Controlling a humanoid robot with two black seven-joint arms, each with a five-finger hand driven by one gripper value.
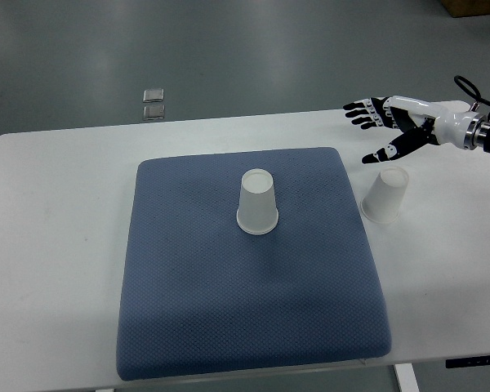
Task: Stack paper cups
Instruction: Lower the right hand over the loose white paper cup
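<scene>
"Are you seeing any words or numbers anywhere?"

"No, I am not finding any. I am looking at the white paper cup standing upside down on the mat [257,202], and its side is showing plain white."

"What about the other white paper cup on the table [385,196]?"

"That one is looking plain too. No letters, no logo."

"Is the blue padded mat [229,327] showing a label?"

"No, only its dotted cloth. The white table top [57,245] is showing no print either."

"And those two small shiny squares on the grey floor [153,103]?"

"They are too small for me to read anything on them."
</scene>
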